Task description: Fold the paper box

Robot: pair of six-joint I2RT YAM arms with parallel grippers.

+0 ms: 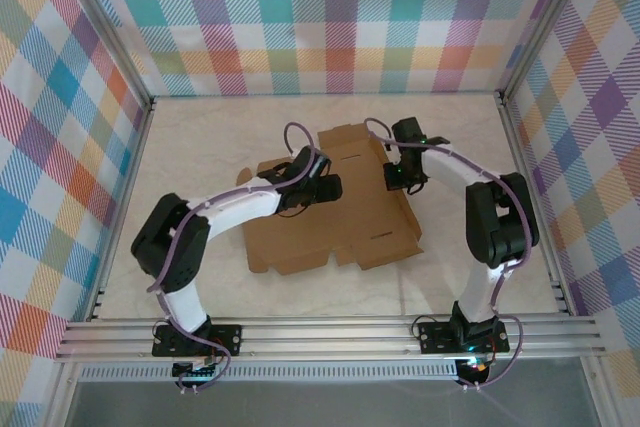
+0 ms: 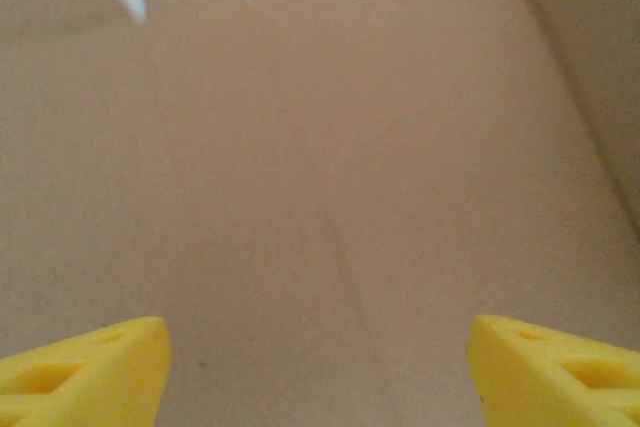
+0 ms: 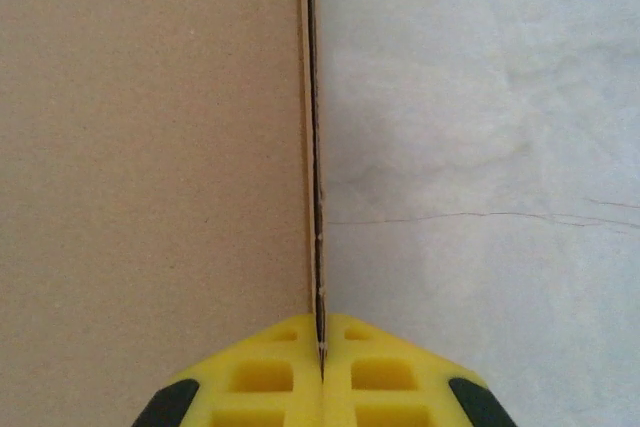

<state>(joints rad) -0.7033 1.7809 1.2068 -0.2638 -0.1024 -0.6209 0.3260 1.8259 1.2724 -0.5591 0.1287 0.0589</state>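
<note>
The paper box [image 1: 340, 222], not yet folded up, is pictured as a die-cut sheet at the centre of the bench [image 1: 200, 137]. A right-hand edge is clamped between the closed jaws of the right end effector [image 3: 322, 337]. The left end effector [image 2: 318, 335] is held over the middle panel, its fingers apart and empty. The corrugated board is judged light, stiff across panels and yielding at creases, so it is best gripped at flap edges.
</note>
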